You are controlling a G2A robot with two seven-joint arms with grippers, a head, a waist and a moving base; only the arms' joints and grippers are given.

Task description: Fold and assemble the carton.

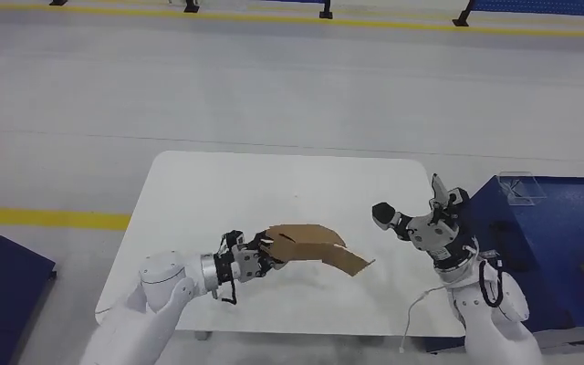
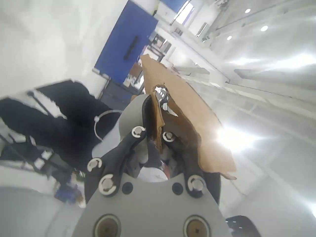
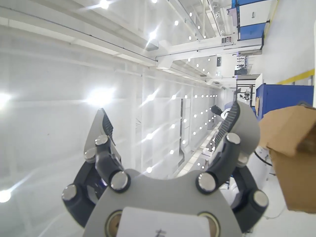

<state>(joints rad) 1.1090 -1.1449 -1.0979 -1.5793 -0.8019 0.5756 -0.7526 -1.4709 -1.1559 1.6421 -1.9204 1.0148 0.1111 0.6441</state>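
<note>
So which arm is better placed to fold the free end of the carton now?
Probably right. The right gripper is open and empty beside the free end of the carton, while the left gripper is shut on the other end, holding it over the table.

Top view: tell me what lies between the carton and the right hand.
Nothing lies there. In the top view, only a bare stretch of white table shows between the carton and the open right hand.
</note>
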